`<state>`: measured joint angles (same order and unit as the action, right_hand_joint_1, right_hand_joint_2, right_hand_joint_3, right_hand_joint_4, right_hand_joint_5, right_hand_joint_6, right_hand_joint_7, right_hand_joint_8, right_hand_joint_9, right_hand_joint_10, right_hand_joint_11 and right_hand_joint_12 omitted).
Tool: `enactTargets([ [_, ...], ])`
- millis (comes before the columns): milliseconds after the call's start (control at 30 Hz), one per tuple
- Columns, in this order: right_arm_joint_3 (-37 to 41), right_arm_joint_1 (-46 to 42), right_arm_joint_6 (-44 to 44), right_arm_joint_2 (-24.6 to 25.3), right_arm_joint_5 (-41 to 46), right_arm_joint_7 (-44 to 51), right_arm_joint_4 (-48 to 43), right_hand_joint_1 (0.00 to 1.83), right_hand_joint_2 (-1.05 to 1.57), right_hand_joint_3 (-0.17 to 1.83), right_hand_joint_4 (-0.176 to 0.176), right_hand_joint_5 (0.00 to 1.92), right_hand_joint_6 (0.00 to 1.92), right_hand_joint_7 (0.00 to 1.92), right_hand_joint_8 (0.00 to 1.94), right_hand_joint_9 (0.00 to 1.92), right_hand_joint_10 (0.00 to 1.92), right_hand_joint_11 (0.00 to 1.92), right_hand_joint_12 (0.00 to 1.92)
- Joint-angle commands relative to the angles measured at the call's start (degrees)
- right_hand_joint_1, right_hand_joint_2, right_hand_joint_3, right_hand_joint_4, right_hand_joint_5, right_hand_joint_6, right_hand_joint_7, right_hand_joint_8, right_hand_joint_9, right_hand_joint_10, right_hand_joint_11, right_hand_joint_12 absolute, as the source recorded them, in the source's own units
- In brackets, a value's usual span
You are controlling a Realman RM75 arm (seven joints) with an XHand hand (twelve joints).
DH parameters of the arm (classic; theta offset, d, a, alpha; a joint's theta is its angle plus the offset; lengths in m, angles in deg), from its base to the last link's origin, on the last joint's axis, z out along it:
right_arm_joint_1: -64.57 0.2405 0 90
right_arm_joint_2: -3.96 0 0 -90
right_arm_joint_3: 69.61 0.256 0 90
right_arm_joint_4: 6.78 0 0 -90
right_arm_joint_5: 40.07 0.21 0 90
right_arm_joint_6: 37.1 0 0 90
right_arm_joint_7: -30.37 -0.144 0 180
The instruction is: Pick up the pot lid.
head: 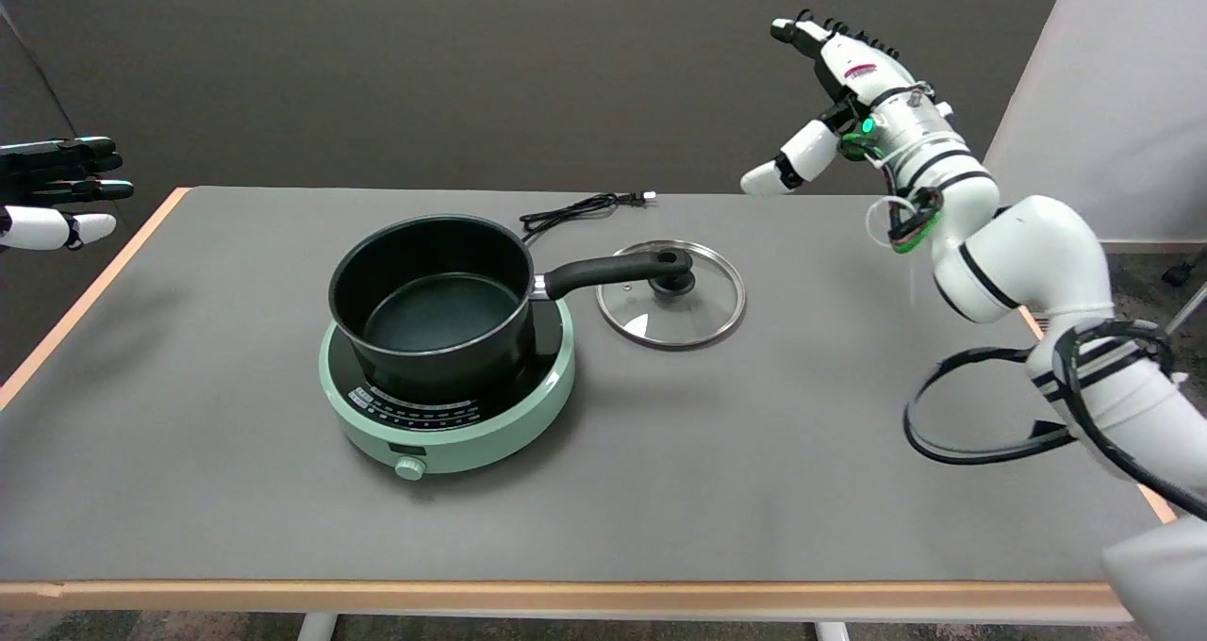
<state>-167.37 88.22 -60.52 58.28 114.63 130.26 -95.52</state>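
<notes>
The robot's right hand (830, 104) hung in the air with its fingers spread wide and nothing in its grasp, well above the gray counter (660, 490) and apart from everything on it. Below the hand and off to its left, the glass pot lid (671, 294) lay flat on the counter, knob up, untouched. The long black handle of a saucepan (434, 302) reached over the lid's left rim toward the black knob (673, 283); whether handle and knob touched could not be told. The saucepan, uncovered, sat farther left of the hand on a pale green induction cooktop (448, 405), whose loose power cord (580, 209) trailed across the counter behind it.

As far as the scene showed, the pickup had not begun: the hand had yet to come down over the lid, close on the knob and lift. The handle crowding the knob looked likely to make that grasp awkward.

Small white markings ringed the cooktop's front panel, too fine to read. A reddish mark on the back of the hand was likewise illegible, and no brand could be made out.
</notes>
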Motion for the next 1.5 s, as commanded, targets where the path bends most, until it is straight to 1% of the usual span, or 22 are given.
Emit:
enactTargets([
  [33, -4.2, -7.7, 11.4, -10.4, 12.2, 7.5, -13.4, 1.15, -0.35, 0.85, 0.162, 0.19, 0.19, 0.19, 0.19, 0.19, 0.19, 0.19, 0.19],
  [67, 3.2, -9.4, 13.0, -9.4, 3.0, -0.1, -2.4, 1.15, -0.35, 0.85, 0.166, 0.2, 0.2, 0.2, 0.2, 0.2, 0.2, 0.2, 0.2],
  [133, 5.0, -10.7, 14.1, -9.5, 3.0, -0.1, -2.4, 1.16, -0.37, 0.86, 0.169, 0.22, 0.22, 0.22, 0.22, 0.22, 0.22, 0.22, 0.22],
  [167, 6.3, -11.5, 14.7, -9.5, 3.0, -0.1, -2.5, 1.17, -0.37, 0.87, 0.13, 0.23, 0.23, 0.23, 0.23, 0.23, 0.23, 0.23, 0.23],
  [200, 6.8, -11.9, 15.2, -9.6, 3.0, -0.1, -2.6, 1.18, -0.37, 0.87, 0.116, 0.26, 0.26, 0.26, 0.26, 0.26, 0.26, 0.26, 0.26],
  [367, 8.9, -13.7, 18.0, -11.1, 3.0, -0.1, -3.5, 1.18, -0.43, 0.95, 0.111, 0.39, 0.39, 0.39, 0.39, 0.39, 0.39, 0.39, 0.39],
  [400, 8.9, -13.9, 18.4, -11.5, 3.0, -0.1, -3.6, 1.18, -0.44, 0.97, 0.098, 0.42, 0.42, 0.42, 0.42, 0.42, 0.42, 0.42, 0.42],
  [433, 8.7, -14.2, 19.0, -12.1, 3.0, -0.1, -3.7, 1.18, -0.47, 1.0, 0.073, 0.45, 0.45, 0.45, 0.45, 0.45, 0.45, 0.45, 0.45],
  [633, 8.3, -15.1, 22.6, -13.9, 3.0, -0.1, -4.0, 1.2, -0.52, 1.03, 0.053, 0.43, 0.43, 0.43, 0.43, 0.43, 0.43, 0.43, 0.43],
  [900, 8.0, -15.2, 25.5, -14.3, 3.0, -0.1, -4.0, 1.2, -0.52, 1.0, 0.051, 0.39, 0.39, 0.39, 0.39, 0.39, 0.39, 0.39, 0.39],
  [1100, 6.7, -14.8, 26.1, -14.5, 3.0, 0.1, -4.0, 1.2, -0.52, 1.0, 0.053, 0.38, 0.38, 0.38, 0.38, 0.38, 0.38, 0.38, 0.38],
  [1267, 4.5, -13.1, 26.2, -14.6, 3.0, -0.1, -2.7, 1.19, -0.49, 0.96, 0.071, 0.36, 0.36, 0.36, 0.36, 0.36, 0.36, 0.36, 0.36],
  [1500, 3.7, -11.5, 27.4, -13.6, 3.0, -0.1, 0.3, 1.19, -0.48, 0.95, 0.081, 0.35, 0.35, 0.35, 0.35, 0.35, 0.35, 0.35, 0.35],
])
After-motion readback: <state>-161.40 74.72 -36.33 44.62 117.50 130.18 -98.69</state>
